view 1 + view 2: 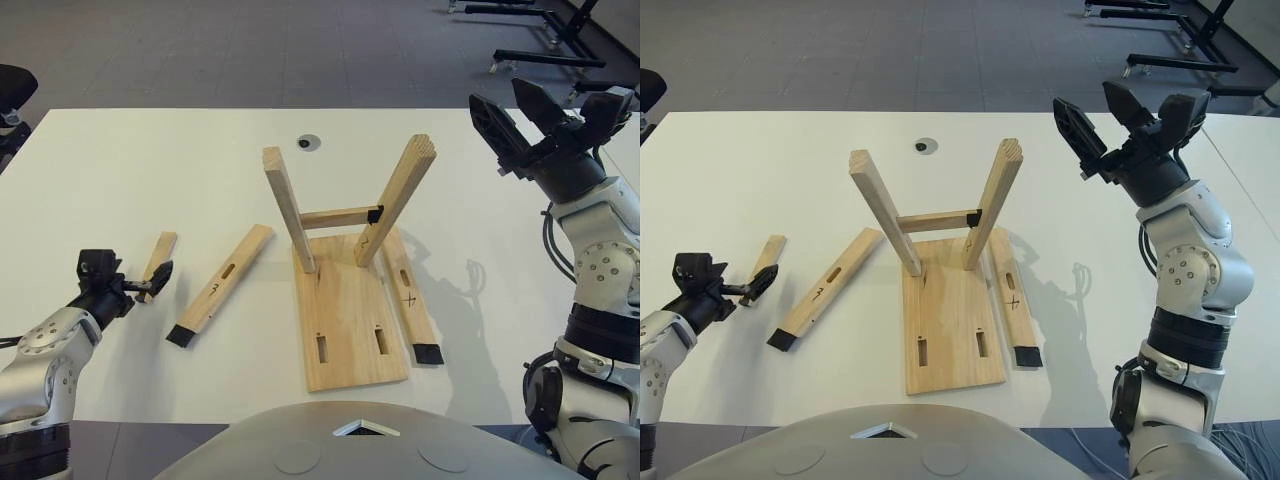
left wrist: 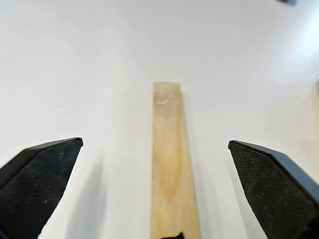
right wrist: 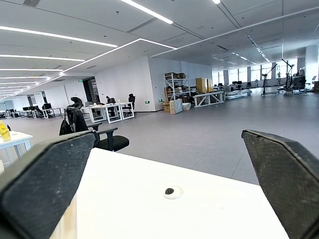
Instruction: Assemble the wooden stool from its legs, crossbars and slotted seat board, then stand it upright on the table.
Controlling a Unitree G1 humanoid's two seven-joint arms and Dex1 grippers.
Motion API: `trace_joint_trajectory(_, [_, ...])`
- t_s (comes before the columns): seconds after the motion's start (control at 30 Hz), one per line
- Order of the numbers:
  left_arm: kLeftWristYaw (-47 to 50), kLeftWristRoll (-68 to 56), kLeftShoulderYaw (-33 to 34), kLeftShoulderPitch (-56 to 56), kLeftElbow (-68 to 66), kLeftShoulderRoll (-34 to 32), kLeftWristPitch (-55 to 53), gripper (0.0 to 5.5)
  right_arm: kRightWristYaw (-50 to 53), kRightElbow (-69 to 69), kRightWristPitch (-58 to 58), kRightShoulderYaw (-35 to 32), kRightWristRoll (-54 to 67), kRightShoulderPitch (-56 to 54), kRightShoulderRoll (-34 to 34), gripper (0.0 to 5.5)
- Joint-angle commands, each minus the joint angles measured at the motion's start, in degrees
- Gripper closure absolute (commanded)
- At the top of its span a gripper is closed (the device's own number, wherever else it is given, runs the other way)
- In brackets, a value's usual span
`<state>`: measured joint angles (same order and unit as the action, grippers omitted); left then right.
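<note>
A small round dark-grey grommet [image 1: 307, 143] sits flush in the white table [image 1: 120, 180], near the middle of its far edge. Beyond that edge lies grey carpet floor [image 1: 250, 50], with black metal wheeled stand bases [image 1: 545, 55] off the far right corner. Farther back stand a black office chair [image 3: 82, 124], white desks [image 3: 107, 112] and metal shelving [image 3: 175, 92].

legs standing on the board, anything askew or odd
Yes. On the board, the left leg and right leg splay apart in a V rather than standing straight, joined by one crossbar. A third leg and fourth leg lie flat on the table.
</note>
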<state>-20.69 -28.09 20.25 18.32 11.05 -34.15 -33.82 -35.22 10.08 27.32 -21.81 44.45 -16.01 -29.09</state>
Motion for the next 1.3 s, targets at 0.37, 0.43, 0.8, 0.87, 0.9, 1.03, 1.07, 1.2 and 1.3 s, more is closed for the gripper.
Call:
trace_joint_trajectory(0.37, [-1.7, 4.2, -3.5, 3.3, -0.6, 1.9, -3.0, 1.15, -0.1, 1.1, 0.0, 2.2, -1.3, -1.1, -0.6, 0.1])
trace_joint_trajectory(0.43, [-2.0, 5.8, -4.6, 3.8, -0.5, 1.4, -2.7, 1.51, -0.2, 0.9, 0.1, 2.3, -1.2, -1.5, -0.6, 0.1])
trace_joint_trajectory(0.8, [-6.9, 11.3, -10.2, 4.4, -1.7, -2.3, 0.7, 3.25, -0.4, 0.4, -0.8, 2.2, -1.1, -2.1, -0.2, 0.1])
trace_joint_trajectory(0.87, [-6.9, 11.8, -10.2, 4.1, -2.5, -2.5, 0.9, 3.51, -0.4, 0.3, -0.9, 2.2, -1.1, -2.2, -0.1, 0.1])
trace_joint_trajectory(0.9, [-6.8, 12.0, -10.2, 4.0, -2.8, -2.6, 1.0, 3.69, -0.4, 0.2, -1.0, 2.2, -1.1, -2.3, -0.1, 0.1])
trace_joint_trajectory(1.03, [-5.2, 12.6, -9.0, 2.0, -4.6, -1.5, 3.2, 4.22, -0.4, -0.1, -1.2, 2.2, -1.2, -2.6, -0.2, 0.1])
trace_joint_trajectory(1.07, [-4.5, 12.6, -8.2, 0.9, -5.3, -0.9, 4.4, 4.22, -0.4, -0.3, -1.2, 2.1, -1.1, -2.8, -0.2, 0.1])
trace_joint_trajectory(1.2, [-3.4, 13.5, -5.7, -4.0, -7.2, 0.2, 13.4, 4.22, -0.1, -1.2, -1.3, 1.6, -0.5, -4.4, -0.1, 0.1])
trace_joint_trajectory(1.3, [-2.1, 14.0, -3.0, -12.4, -5.9, 1.0, 25.1, 4.22, 0.8, -0.8, 0.1, 1.2, 1.6, -6.2, 0.4, 0.1])
